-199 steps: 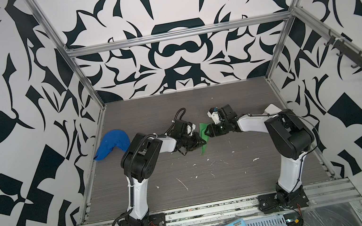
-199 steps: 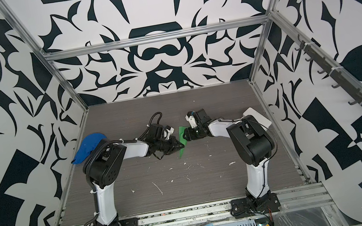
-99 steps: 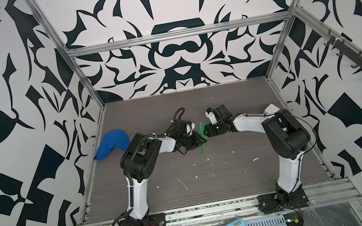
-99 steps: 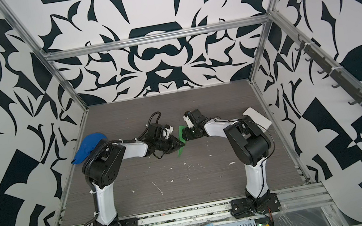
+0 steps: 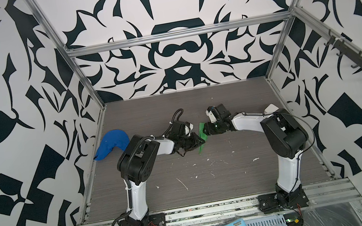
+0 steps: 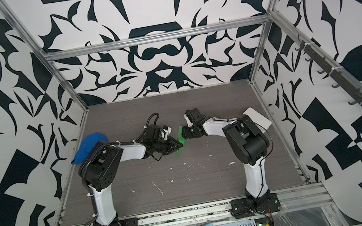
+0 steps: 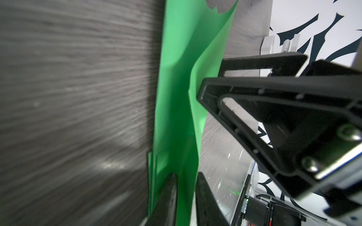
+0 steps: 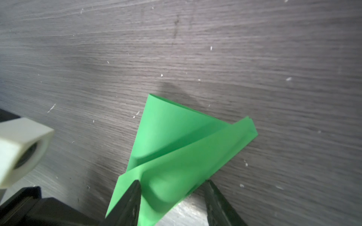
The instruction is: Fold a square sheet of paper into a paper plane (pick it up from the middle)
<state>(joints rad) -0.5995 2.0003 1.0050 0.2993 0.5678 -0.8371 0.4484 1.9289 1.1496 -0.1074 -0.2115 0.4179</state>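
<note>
The green sheet of paper (image 5: 201, 149) (image 6: 178, 153), folded into a narrow pointed strip with lengthwise creases, lies mid-table between both grippers. My left gripper (image 5: 201, 141) (image 6: 180, 144) reaches it from the left. In the left wrist view its fingers (image 7: 168, 195) stand a little apart with a flap of the paper (image 7: 176, 97) between them, and a thin gap shows beside one finger. My right gripper (image 5: 205, 130) (image 6: 183, 134) meets the far end of the strip from the right. Its jaws (image 8: 172, 193) are about half open, straddling the bulging paper (image 8: 176, 137).
A blue cloth cap (image 5: 111, 143) lies by the left wall. A white flat object (image 5: 271, 108) sits by the right wall behind the right arm. Small white scraps (image 5: 183, 184) dot the grey wooden table (image 5: 212, 188). A plush toy, clock and blue packet lie in front of the rail.
The left gripper's jaws have parted slightly around the paper. The right gripper has shifted a little leftward at the strip's far end. The paper stays in place.
</note>
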